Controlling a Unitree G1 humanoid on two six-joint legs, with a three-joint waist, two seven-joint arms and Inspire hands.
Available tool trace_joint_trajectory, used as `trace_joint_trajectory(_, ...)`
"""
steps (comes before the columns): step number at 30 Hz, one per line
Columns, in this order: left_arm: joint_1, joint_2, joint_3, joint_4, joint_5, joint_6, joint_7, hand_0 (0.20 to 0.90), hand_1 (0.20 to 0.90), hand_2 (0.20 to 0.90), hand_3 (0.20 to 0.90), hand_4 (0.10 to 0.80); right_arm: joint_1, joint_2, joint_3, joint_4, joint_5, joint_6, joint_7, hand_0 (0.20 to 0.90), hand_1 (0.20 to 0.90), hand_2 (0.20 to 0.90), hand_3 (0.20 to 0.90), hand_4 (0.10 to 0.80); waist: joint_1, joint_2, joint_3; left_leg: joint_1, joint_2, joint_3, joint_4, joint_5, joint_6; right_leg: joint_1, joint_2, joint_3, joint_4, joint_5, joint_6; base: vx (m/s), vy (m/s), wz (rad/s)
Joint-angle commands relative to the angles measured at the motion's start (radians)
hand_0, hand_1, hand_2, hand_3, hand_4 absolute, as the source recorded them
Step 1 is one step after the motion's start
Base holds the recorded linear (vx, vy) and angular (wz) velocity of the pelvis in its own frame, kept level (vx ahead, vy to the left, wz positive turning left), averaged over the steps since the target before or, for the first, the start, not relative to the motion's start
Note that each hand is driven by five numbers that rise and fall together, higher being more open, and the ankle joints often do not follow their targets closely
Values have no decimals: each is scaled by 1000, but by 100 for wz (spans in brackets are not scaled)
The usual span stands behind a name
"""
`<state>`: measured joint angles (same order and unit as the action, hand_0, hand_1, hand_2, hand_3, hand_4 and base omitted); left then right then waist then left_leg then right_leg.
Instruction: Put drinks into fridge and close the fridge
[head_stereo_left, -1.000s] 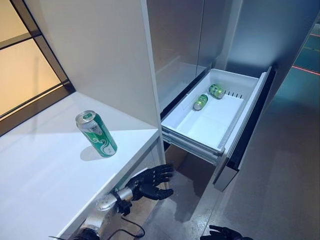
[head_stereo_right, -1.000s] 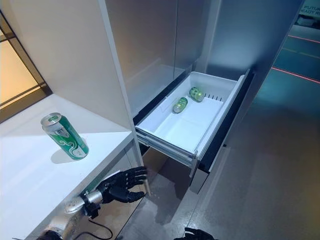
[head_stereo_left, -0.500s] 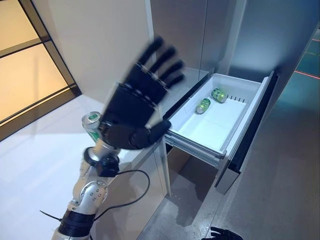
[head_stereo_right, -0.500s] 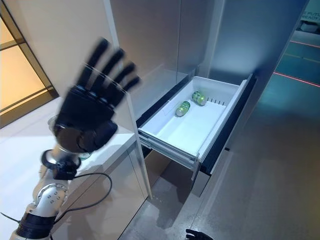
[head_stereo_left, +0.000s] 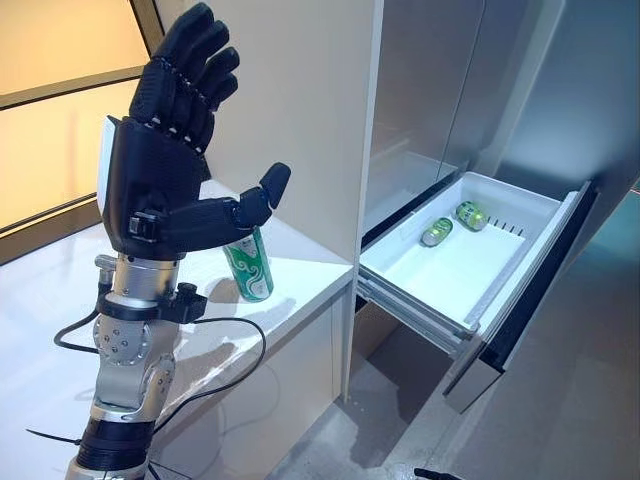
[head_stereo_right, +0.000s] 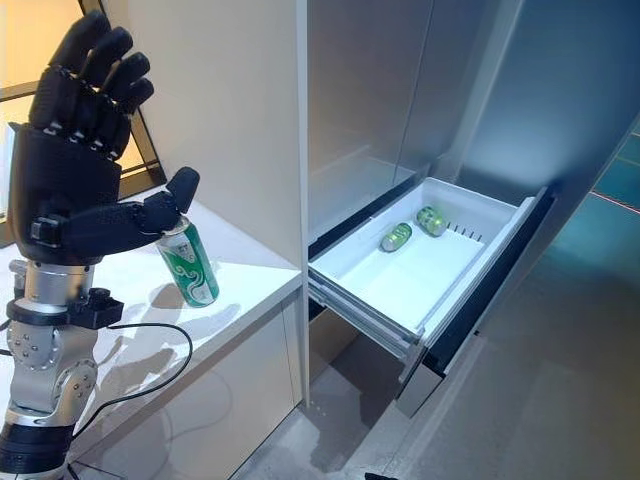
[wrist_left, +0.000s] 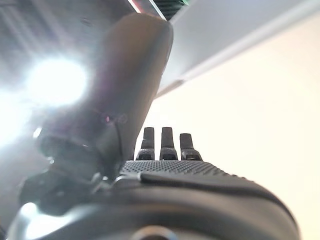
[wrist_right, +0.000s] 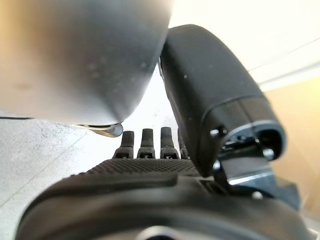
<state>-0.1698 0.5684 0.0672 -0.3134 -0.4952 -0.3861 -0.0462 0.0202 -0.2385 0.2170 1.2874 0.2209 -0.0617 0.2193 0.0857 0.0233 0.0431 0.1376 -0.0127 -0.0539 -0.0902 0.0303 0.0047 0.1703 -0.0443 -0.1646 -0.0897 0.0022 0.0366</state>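
A green drink can (head_stereo_left: 249, 272) stands upright on the white counter (head_stereo_left: 50, 300), near its right edge. My left hand (head_stereo_left: 160, 190) is raised in front of the can, open and empty, with fingers up and the thumb (head_stereo_right: 175, 195) pointing out over the can's top. The fridge drawer (head_stereo_left: 415, 308) is pulled out at the right, with green cans (head_stereo_left: 437, 232) lying at its far end (head_stereo_right: 432, 221). My right hand (wrist_right: 140, 180) hangs low by the floor, with straight fingers (wrist_right: 150, 144), holding nothing.
A tall white panel (head_stereo_left: 320, 120) stands between the counter and the fridge. The drawer's dark front (head_stereo_left: 530, 300) juts out over the grey floor (head_stereo_left: 570, 400). A window (head_stereo_left: 60, 150) runs along the counter's far left.
My left hand has risen from below the counter's edge to above it, in front of the can. The camera has shifted, so the drawer sits further right in view.
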Motion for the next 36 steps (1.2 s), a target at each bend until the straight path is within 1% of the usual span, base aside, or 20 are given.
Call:
trace_joint_trajectory(1, -88, 43, 83, 13, -72, 28, 50, 900, 900, 900, 900, 800, -58, 20, 50, 17, -17, 13, 12, 900, 900, 900, 900, 800, 18, 4, 3, 20, -37, 26, 6, -96, 24, -22, 36, -8, 78, -97, -1, 2, 1, 9)
trace_joint_trajectory(5, -61, 37, 96, 72, -181, 76, 4, 900, 900, 900, 900, 800, -64, 12, 44, 12, -23, 30, 18, 900, 900, 900, 900, 800, 26, 6, 4, 20, -38, 23, 8, -90, 21, -18, 35, -16, 81, -99, -1, 10, 8, 10)
trace_joint_trajectory(9, -44, 21, 95, 97, -286, 126, -86, 900, 900, 900, 900, 800, -65, 5, 37, 14, -27, 36, 20, 900, 900, 900, 900, 800, 29, 7, 8, 22, -38, 24, 8, -89, 20, -13, 34, -18, 80, -99, -1, 7, 12, 6)
trace_joint_trajectory(11, -40, 15, 95, 106, -324, 144, -133, 900, 900, 900, 900, 800, -66, -2, 30, 14, -30, 42, 23, 900, 900, 900, 900, 800, 28, 7, 9, 24, -37, 26, 9, -89, 18, -11, 34, -19, 80, -100, 0, 6, 6, 2)
trace_joint_trajectory(15, -42, 14, 95, 114, -374, 172, -183, 900, 900, 900, 900, 800, -65, -10, 22, 15, -35, 42, 29, 900, 900, 900, 900, 800, 24, 9, 13, 27, -35, 32, 9, -90, 17, -9, 34, -17, 80, -99, 1, 0, 0, 0)
trace_joint_trajectory(18, -46, 24, 100, 133, -361, 176, -178, 900, 900, 900, 900, 800, -63, -14, 18, 13, -39, 45, 29, 900, 900, 900, 900, 800, 19, 11, 14, 30, -35, 38, 10, -90, 16, -8, 34, -13, 79, -98, 3, 0, 0, 0)
trace_joint_trajectory(22, -54, 44, 109, 159, -357, 206, -182, 900, 900, 900, 900, 800, -57, -19, 12, 10, -45, 45, 33, 900, 900, 900, 900, 800, 12, 14, 13, 32, -34, 45, 10, -93, 16, -7, 34, -9, 77, -99, 4, 0, 0, 0)
trace_joint_trajectory(28, -60, 63, 111, 189, -314, 230, -174, 900, 900, 900, 900, 800, -56, -21, 9, 8, -43, 47, 39, 900, 900, 900, 900, 800, 7, 16, 14, 36, -34, 49, 12, -93, 16, -5, 35, -3, 77, -98, 6, 0, 0, 0)
trace_joint_trajectory(36, -70, 89, 118, 216, -260, 237, -133, 900, 900, 900, 900, 800, -53, -23, 2, 5, -42, 54, 38, 900, 900, 900, 900, 800, 1, 19, 12, 37, -34, 55, 12, -93, 17, -5, 36, 4, 76, -97, 7, 0, 0, 0)
